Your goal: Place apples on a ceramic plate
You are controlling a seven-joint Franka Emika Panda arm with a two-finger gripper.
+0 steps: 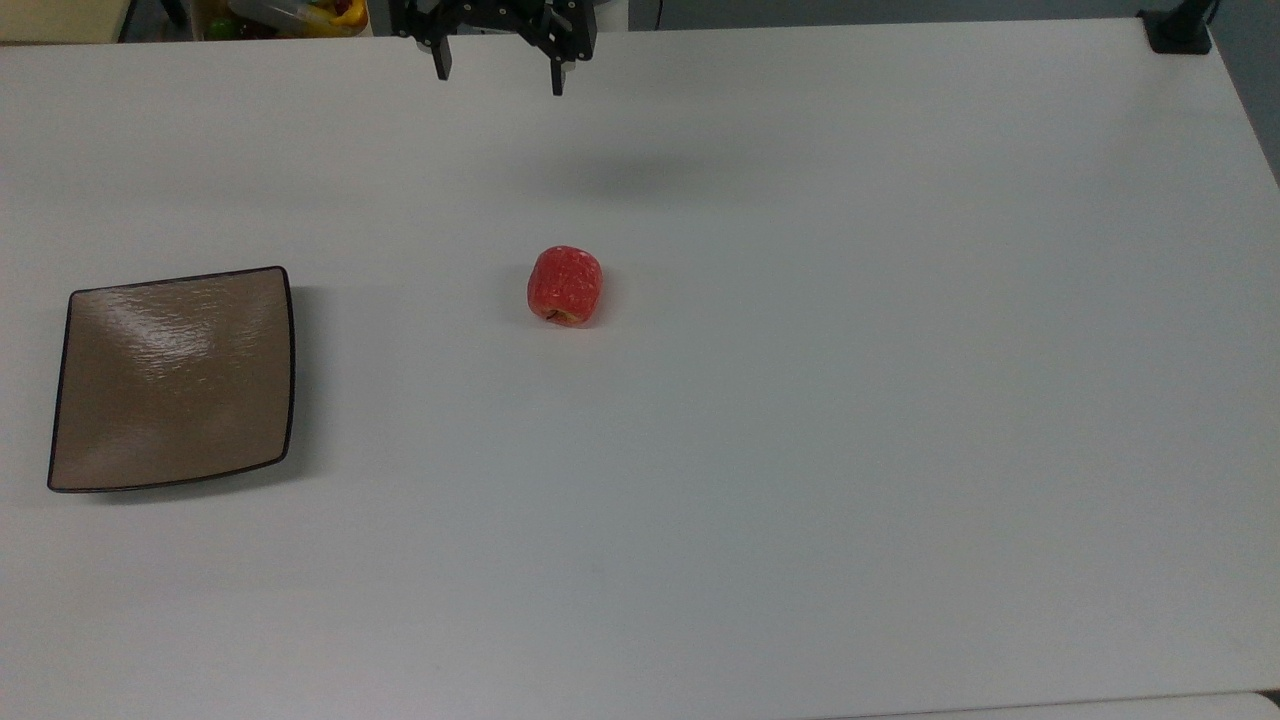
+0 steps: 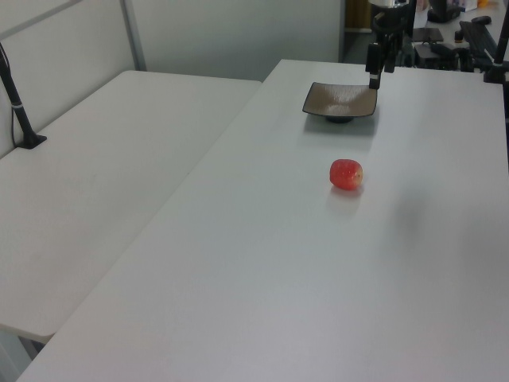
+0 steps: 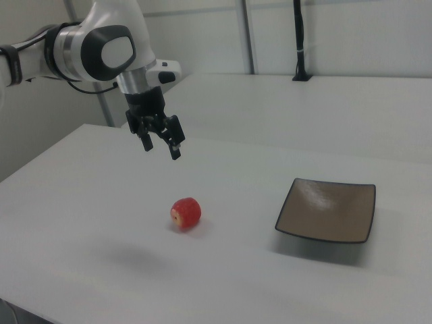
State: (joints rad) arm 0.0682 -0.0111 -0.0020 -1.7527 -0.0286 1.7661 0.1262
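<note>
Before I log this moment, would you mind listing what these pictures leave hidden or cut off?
- Arm above the gripper: cut off by the top view's upper edge.
- Gripper in the left view: cluttered background hides how its fingers stand.
- Underside of the apple and plate: hidden against the table in all views.
- Yellow and red items behind the table: cut off by the top view's upper edge, unidentifiable.

Bright even light, soft shadows, glare on plate (image 1: 175, 375)

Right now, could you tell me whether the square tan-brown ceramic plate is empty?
Empty: the square tan-brown ceramic plate is bare; the small red apple lies apart on the table.
</note>
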